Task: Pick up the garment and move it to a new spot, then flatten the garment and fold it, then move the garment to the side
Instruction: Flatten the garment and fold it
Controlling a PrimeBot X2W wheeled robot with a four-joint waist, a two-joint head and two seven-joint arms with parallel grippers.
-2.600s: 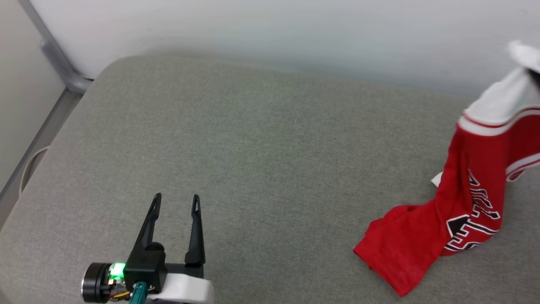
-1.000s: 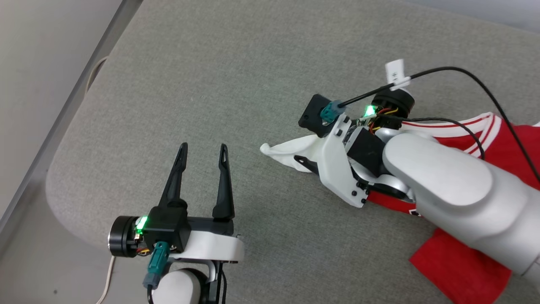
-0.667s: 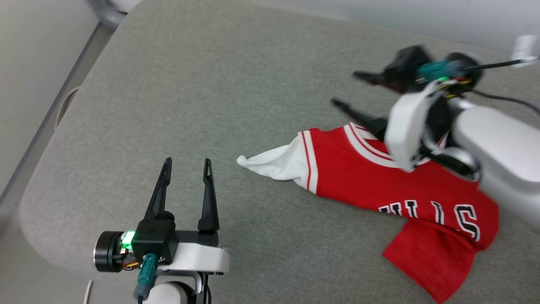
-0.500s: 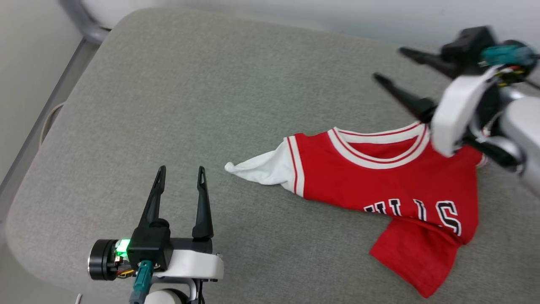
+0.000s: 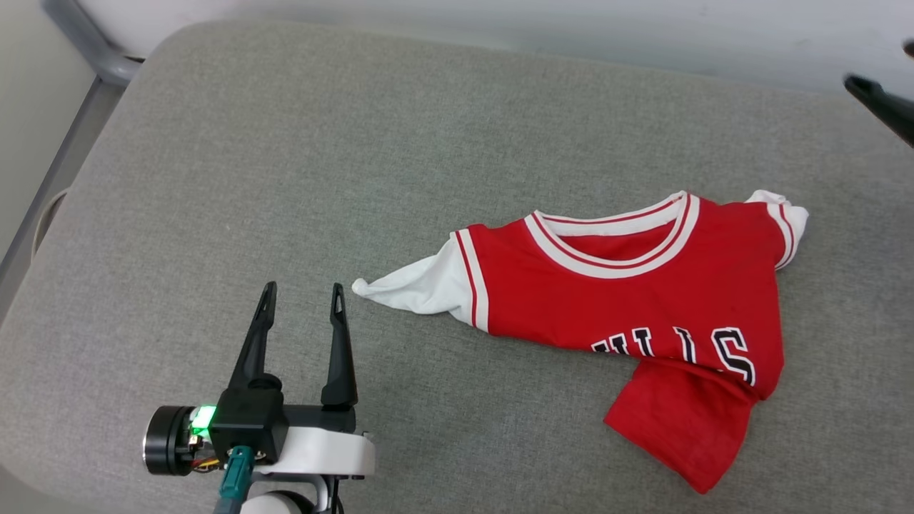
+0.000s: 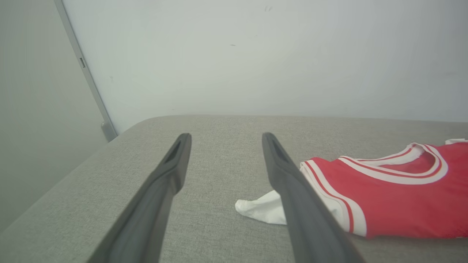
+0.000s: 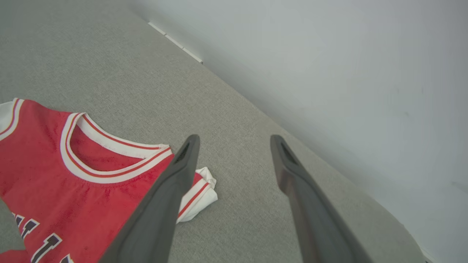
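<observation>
The grey cushion (image 5: 285, 143) lies open across its left half; the garment (image 5: 628, 300) covers the right half; a wall (image 5: 500, 28) bounds the far edge.

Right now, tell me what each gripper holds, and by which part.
Nothing is held. The left gripper and right gripper stand open and empty; the garment lies on the grey cushion.

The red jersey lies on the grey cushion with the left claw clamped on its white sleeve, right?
No: the head view shows the left gripper open and empty beside the white sleeve. The red jersey does lie on the grey cushion.
</observation>
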